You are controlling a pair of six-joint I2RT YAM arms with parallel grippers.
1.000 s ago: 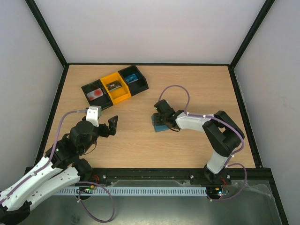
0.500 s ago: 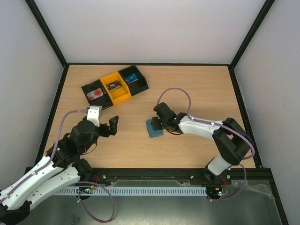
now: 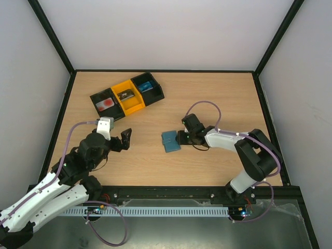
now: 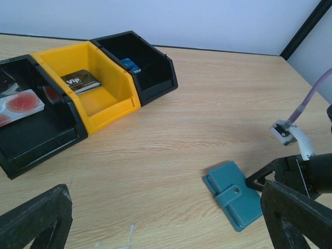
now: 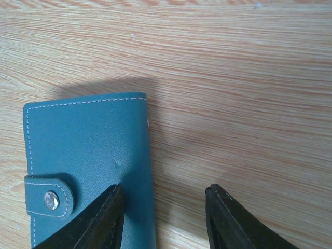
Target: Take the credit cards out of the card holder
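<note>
The card holder [image 3: 170, 141] is a teal-blue wallet lying flat on the table, closed by a snap strap. It also shows in the left wrist view [image 4: 233, 196] and the right wrist view [image 5: 88, 161]. No credit cards show at the holder. My right gripper [image 3: 180, 138] is open and empty, low at the holder's right edge. In the right wrist view [image 5: 165, 192] its left fingertip is over that edge and its right one over bare wood. My left gripper [image 3: 120, 141] is open and empty, well left of the holder; it also shows in the left wrist view [image 4: 166, 223].
A black-and-orange three-compartment tray [image 3: 155, 96] stands at the back left, also in the left wrist view [image 4: 111, 111]. It holds a white card with red spots [image 4: 18, 102], a dark card marked VIP [image 4: 82, 81] and a blue item [image 4: 129, 64]. Black frame rails edge the table.
The holder has shifted a little left and toward the near edge. My right gripper has closed a little and shifted slightly right and toward the near edge. The left arm has not moved.
</note>
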